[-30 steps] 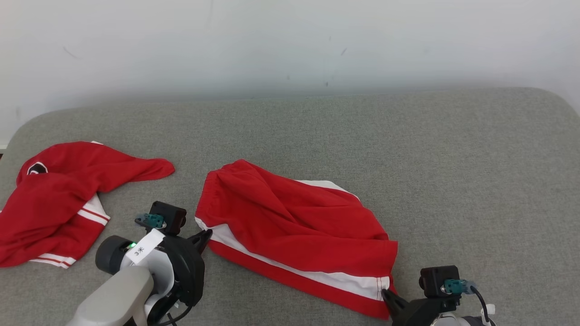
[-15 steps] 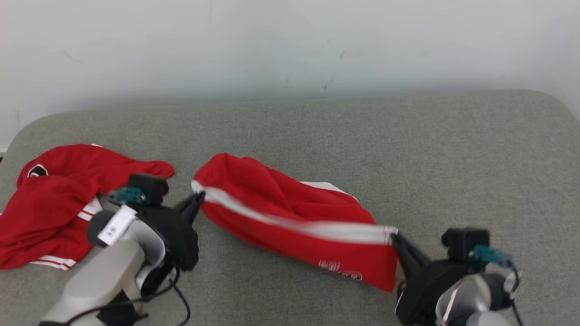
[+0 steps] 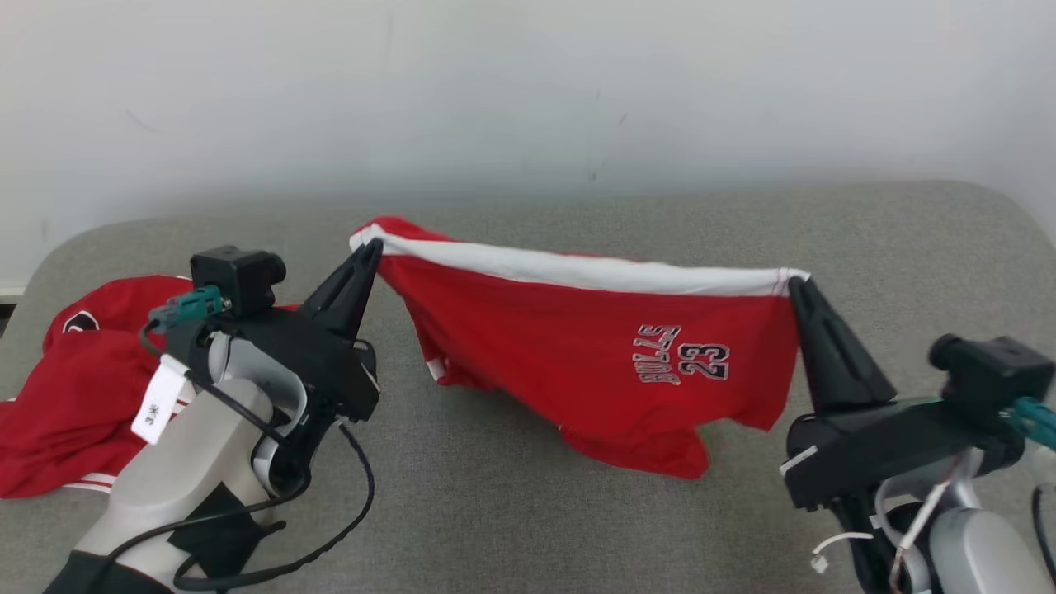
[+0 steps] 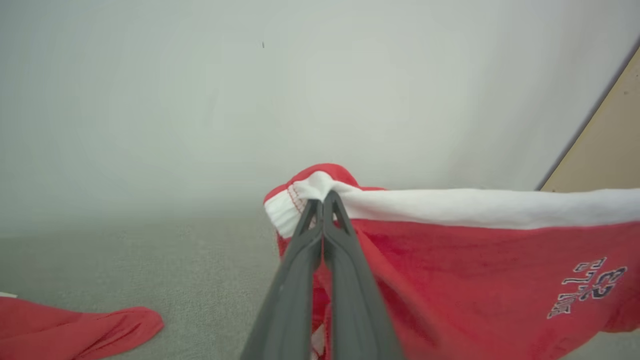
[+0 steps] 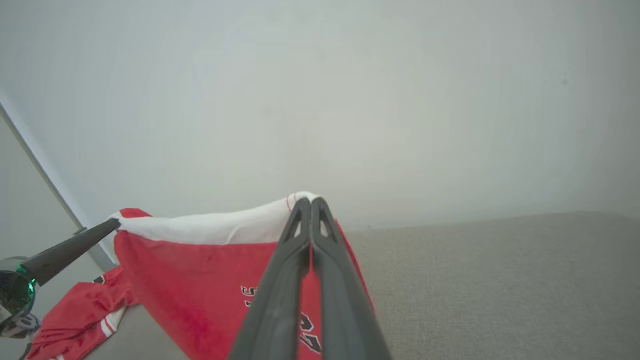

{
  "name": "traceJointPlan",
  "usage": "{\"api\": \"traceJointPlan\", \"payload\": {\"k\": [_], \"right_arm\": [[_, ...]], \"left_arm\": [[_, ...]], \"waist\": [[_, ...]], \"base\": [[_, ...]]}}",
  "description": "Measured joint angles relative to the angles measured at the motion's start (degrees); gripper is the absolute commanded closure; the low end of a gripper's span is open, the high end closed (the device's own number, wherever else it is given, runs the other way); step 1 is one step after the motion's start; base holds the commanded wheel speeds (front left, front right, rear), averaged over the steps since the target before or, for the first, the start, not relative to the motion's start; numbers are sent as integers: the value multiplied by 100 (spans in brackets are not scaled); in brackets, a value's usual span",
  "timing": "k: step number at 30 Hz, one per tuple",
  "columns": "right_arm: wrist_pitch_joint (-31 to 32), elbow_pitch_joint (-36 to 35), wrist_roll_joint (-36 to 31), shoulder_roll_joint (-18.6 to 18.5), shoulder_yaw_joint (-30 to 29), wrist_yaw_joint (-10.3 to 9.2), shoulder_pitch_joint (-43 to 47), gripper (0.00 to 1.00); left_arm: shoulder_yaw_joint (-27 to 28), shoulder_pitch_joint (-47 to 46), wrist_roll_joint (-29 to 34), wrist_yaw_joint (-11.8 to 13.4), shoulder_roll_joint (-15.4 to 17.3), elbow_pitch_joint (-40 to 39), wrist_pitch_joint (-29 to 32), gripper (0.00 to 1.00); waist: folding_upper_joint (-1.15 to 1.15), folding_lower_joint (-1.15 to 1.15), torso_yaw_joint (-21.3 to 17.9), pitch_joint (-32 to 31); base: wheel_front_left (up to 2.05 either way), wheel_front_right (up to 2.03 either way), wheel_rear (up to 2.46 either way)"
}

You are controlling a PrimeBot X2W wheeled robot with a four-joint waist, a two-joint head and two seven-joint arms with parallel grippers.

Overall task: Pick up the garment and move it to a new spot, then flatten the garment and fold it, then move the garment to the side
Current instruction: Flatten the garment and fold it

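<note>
Gripping the white band (image 3: pixel 577 268) at either end, the left end effector (image 3: pixel 370 250) and right end effector (image 3: pixel 795 285) have their fingers pinched together on the cloth. Both have risen off the grey surface (image 3: pixel 528 528) within the last second. The garment (image 3: pixel 594 355), red shorts that lay crumpled flat a second ago, now hangs between them with the band stretched taut along the top and the printed side facing the head camera. Its lowest folds seem to touch the surface. By my judgement the pick-up is done and the carry to a new spot comes next. A second red garment (image 3: pixel 66 396) lies close by the left arm, so room is tight there. To the right and beyond, bare surface runs to the rounded far edge below the wall (image 3: pixel 528 99).
</note>
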Motion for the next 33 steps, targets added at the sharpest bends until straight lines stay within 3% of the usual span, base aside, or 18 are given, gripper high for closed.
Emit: {"api": "traceJointPlan", "payload": {"k": [5, 13, 17, 20, 23, 28, 31, 33], "right_arm": [[-286, -709, 312, -36, -265, 198, 7, 100], [-466, -1856, 627, -234, -700, 357, -213, 100], [-249, -1440, 742, -341, -659, 401, -378, 100], [42, -499, 823, -367, -342, 511, -577, 100], [214, 708, 873, -322, -91, 583, -1138, 100], [124, 2504, 690, -221, -147, 599, -3337, 100], [-276, 2693, 586, -359, -458, 601, -4596, 100], [-623, 2789, 468, -626, -532, 765, -5191, 100]], "left_arm": [[218, 71, -118, 99, 111, -887, -91, 100], [679, 597, -401, 433, 419, -3483, -165, 100], [781, 672, -566, 770, 485, -4094, -65, 100], [750, 751, -666, 1037, 481, -3822, 240, 100], [759, 720, -813, 1134, 366, -3005, 460, 100], [1060, 67, -781, 1211, -75, -1477, 468, 100], [1310, -996, -517, 1212, -494, -1189, 144, 100], [1499, -1852, -254, 1209, -768, -1134, -125, 100]], "waist": [[0, 0, 11, -96], [-1, -1, 54, -276], [-2, -2, 65, -206], [-2, -2, 58, -76], [-1, -2, 45, 104], [1, 1, 2, 448], [1, 1, -26, 613], [0, 0, -6, 703]], "base": [[0, 0, 0], [0, 0, 0], [0, 0, 0], [0, 0, 0], [0, 0, 0], [0, 0, 0], [0, 0, 0], [0, 0, 0]]}}
